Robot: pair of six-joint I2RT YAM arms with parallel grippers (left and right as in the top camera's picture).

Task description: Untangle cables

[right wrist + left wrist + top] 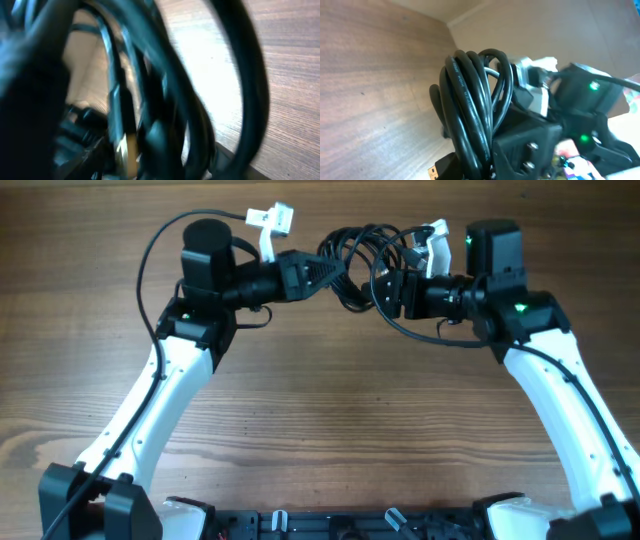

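Note:
The cables [358,242] are a tangle of black loops held up between both arms at the far middle of the table. My left gripper [338,272] comes in from the left and is shut on the cables. In the left wrist view several thick black strands [470,95] run down between its fingers [525,150], and a gold-tipped plug [434,172] sticks out at the bottom. My right gripper [385,288] meets the bundle from the right. Its wrist view is a blur of black loops [155,100] filling the frame, hiding the jaws.
The wooden table [320,410] spreads out in front of both arms. White wrist mounts [270,220] [432,235] sit above each gripper. A thicker black arm wire [420,338] loops under the right gripper. The right arm's green lights [592,85] glow close behind the bundle.

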